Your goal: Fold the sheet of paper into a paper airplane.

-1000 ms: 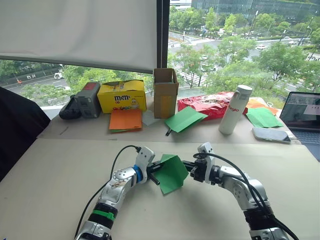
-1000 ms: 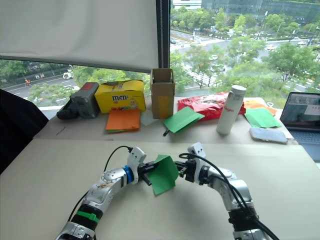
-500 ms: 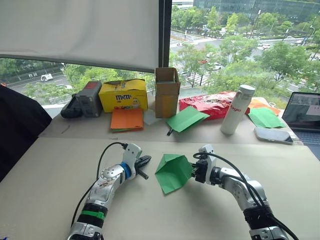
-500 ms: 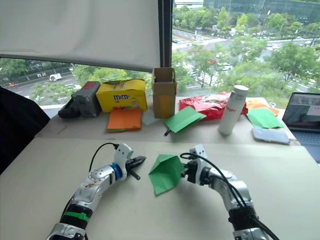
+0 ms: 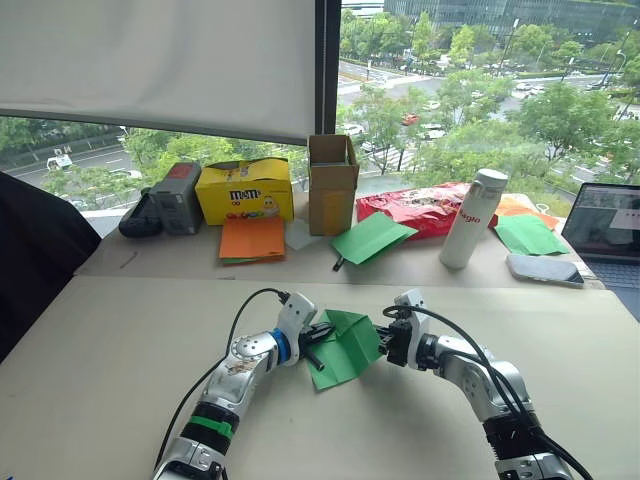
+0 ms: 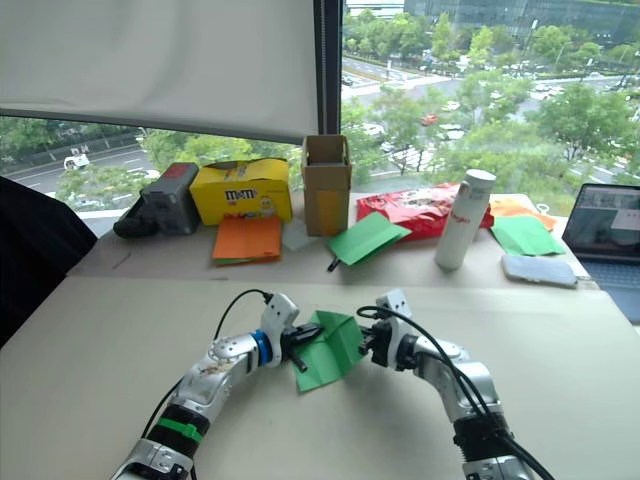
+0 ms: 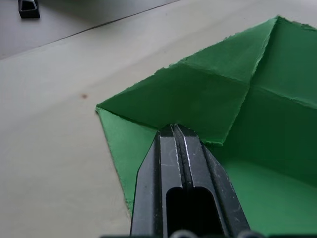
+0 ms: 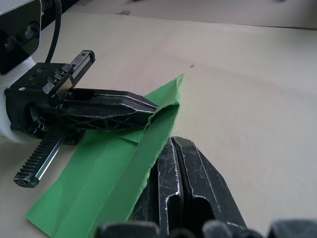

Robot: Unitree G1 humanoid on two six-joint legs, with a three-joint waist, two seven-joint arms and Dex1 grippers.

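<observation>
The sheet of paper (image 5: 350, 347) is bright green, partly folded with creases, and lies low over the beige table (image 5: 120, 350) between my two grippers. My left gripper (image 5: 318, 343) is shut, and its tip (image 7: 173, 131) is pushed against the edge of a folded flap (image 7: 198, 94). The right wrist view shows that tip (image 8: 151, 106) tucked under the paper's raised fold (image 8: 166, 106). My right gripper (image 5: 383, 340) is shut on the paper's right edge (image 8: 148, 148), its fingers (image 8: 193, 173) pressed together.
Along the far side stand a yellow box (image 5: 245, 191), a cardboard box (image 5: 332, 185), a red bag (image 5: 420, 208) and a white bottle (image 5: 473, 218). Orange paper sheets (image 5: 252, 239) and other green sheets (image 5: 372, 237) lie there. A phone (image 5: 544, 268) and laptop (image 5: 605, 225) are far right.
My left gripper, which stood to the left of the paper half a second ago, has moved right to the paper. The paper now sits lower and flatter.
</observation>
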